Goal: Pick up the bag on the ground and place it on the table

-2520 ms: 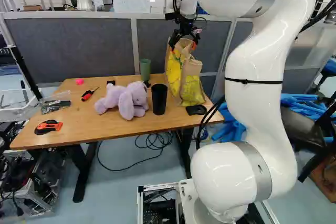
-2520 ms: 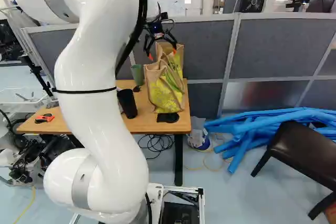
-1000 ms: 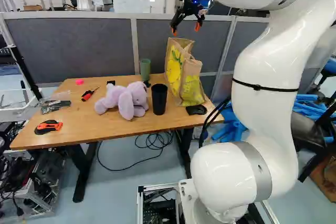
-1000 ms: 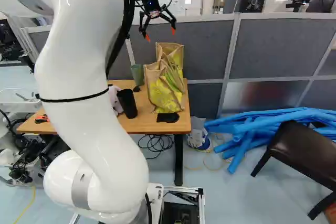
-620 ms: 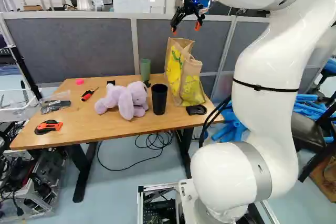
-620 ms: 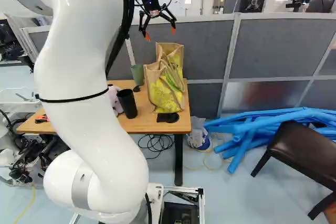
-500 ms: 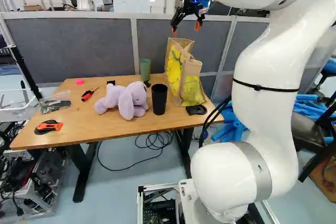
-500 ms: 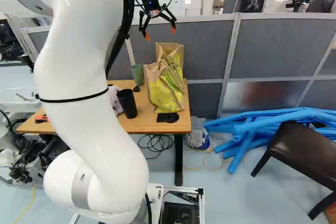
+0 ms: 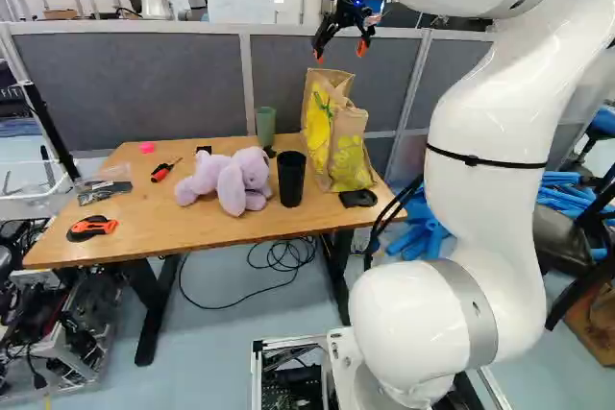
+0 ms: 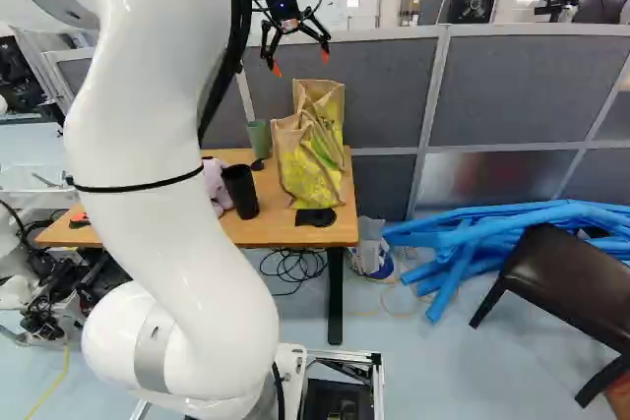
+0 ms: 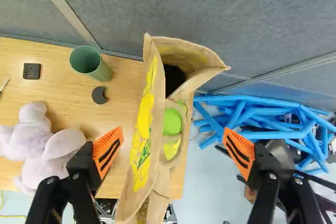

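Hanging above bag (image 10: 315, 172): gripper (image 10: 301, 64), one, black

Fingers wide apart, orange pads (image 11: 107, 151), nothing clamped; bag, brown and yellow, upright on table (image 9: 192, 229), at its right end in the left base view, mouth open, top below the fingertips; beside bag, black cup (image 9: 291, 180) and green cup (image 9: 265, 128); farther along, lilac plush toy (image 9: 231, 181)

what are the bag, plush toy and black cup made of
The bag looks like matt, jute-like cloth, perhaps paper: brown, creased walls. The plush toy seems fuzzy fabric, going by its furry surface. The black cup is probably smooth plastic, evenly dark, though coated metal is possible.
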`<state>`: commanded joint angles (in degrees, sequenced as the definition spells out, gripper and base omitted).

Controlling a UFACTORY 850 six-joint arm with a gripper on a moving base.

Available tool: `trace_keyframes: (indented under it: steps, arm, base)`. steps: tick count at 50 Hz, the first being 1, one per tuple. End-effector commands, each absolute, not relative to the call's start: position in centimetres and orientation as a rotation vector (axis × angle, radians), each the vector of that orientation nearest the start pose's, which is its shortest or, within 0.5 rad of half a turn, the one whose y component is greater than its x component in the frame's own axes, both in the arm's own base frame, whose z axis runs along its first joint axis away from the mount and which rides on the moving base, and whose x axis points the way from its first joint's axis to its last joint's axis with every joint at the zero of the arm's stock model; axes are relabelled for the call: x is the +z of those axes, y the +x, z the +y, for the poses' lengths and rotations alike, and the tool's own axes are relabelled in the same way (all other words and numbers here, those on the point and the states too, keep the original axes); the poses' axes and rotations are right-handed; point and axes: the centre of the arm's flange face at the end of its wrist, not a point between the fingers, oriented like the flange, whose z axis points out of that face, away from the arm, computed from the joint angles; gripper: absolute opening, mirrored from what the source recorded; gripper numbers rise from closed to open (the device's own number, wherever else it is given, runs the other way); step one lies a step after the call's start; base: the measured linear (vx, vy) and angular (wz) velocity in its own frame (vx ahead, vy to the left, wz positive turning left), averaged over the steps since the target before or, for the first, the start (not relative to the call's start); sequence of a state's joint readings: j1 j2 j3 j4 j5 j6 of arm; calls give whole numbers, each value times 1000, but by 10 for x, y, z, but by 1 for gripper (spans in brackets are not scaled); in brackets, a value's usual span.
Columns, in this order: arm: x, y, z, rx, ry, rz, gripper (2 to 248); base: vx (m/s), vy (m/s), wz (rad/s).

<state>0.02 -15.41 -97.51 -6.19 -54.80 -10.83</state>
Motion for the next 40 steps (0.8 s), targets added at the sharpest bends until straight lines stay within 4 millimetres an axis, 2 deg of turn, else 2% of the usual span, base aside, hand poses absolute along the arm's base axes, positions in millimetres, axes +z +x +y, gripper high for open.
trace_keyframes:
  steps: [40]
  arm:
    - [750,588,-8,-757,-3177,-368,247]
  base:
    - [-107,-3,-1]
